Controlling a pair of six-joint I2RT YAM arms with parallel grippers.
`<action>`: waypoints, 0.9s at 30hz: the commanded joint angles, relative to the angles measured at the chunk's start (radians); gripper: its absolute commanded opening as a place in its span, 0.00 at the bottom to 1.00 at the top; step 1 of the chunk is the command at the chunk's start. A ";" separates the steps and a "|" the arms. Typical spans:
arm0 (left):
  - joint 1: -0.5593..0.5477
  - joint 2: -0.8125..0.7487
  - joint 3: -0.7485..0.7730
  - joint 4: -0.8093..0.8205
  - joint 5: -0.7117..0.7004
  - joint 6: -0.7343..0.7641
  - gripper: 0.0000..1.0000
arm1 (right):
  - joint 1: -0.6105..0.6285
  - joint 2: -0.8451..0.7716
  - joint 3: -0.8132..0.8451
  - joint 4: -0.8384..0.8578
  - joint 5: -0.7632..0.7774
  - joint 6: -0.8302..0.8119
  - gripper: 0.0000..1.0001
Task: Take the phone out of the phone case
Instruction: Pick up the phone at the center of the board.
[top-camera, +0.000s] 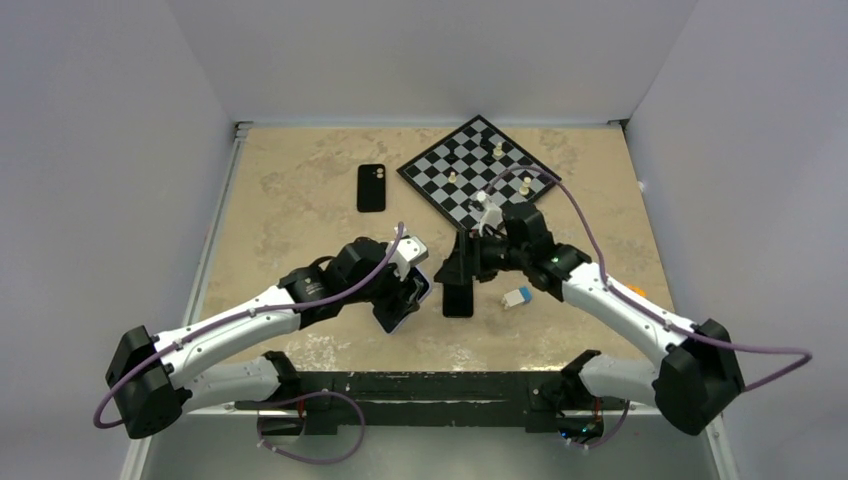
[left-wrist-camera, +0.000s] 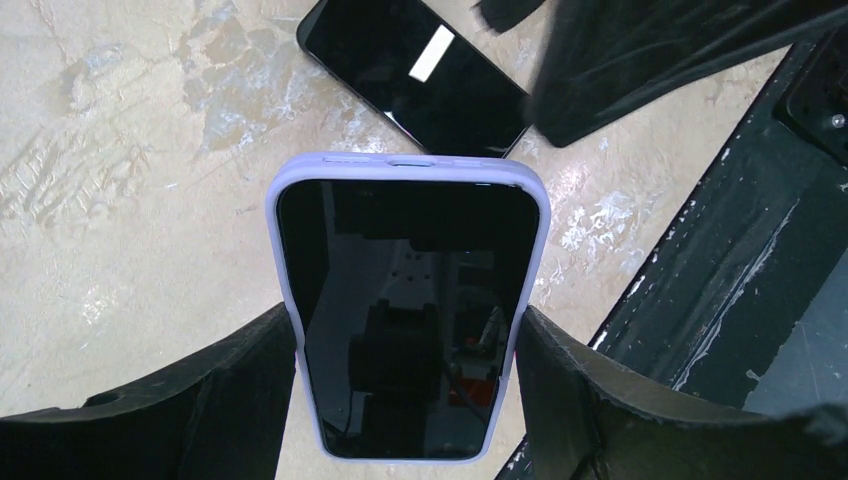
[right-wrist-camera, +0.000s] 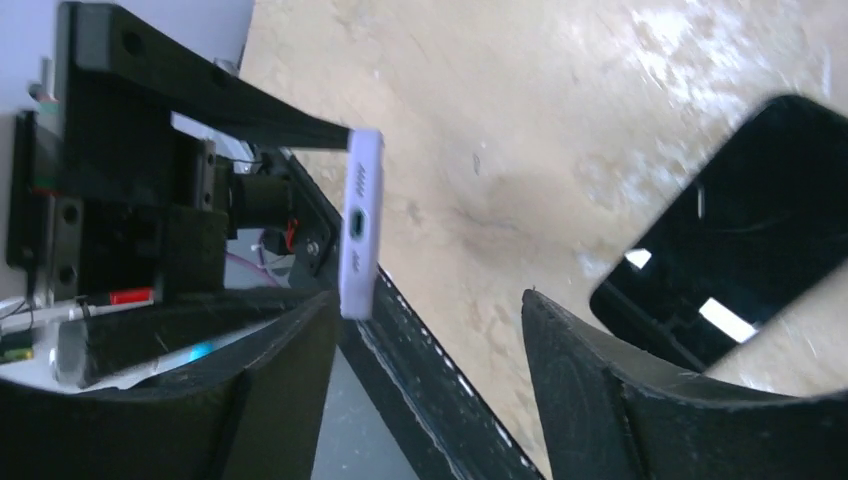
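Well, my left gripper (left-wrist-camera: 408, 335) clamps the lilac phone case (left-wrist-camera: 410, 166) by its long edges, the phone (left-wrist-camera: 400, 260) seated inside. At its 3 o'clock, my right gripper (right-wrist-camera: 430, 310) hangs with fingers spread, near a second black phone (top-camera: 458, 298).

phone case (left-wrist-camera: 407, 167) pale lilac, plain. screen (left-wrist-camera: 400, 320) in it glossy black, mirror-like. loose phone (top-camera: 458, 299) on near table black, another black slab (top-camera: 371, 187) far left. table (top-camera: 300, 180) beige, blotchy marbled tan. chessboard (top-camera: 470, 172) far right, black and pale grey checks, cream pieces (top-camera: 498, 151). small block (top-camera: 517, 296) white and blue. arms (top-camera: 235, 322) white with black joints, purple cables (top-camera: 571, 197). walls (top-camera: 100, 150) pale grey-lilac.
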 joint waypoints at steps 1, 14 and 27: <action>0.001 -0.010 0.015 0.095 0.032 0.024 0.00 | 0.054 0.109 0.105 0.073 0.021 0.061 0.66; 0.000 0.014 0.029 0.086 0.033 0.005 0.00 | 0.174 0.282 0.028 0.344 -0.040 0.212 0.57; 0.002 -0.104 0.037 0.083 -0.126 -0.162 0.75 | 0.133 0.144 -0.068 0.515 -0.034 0.278 0.00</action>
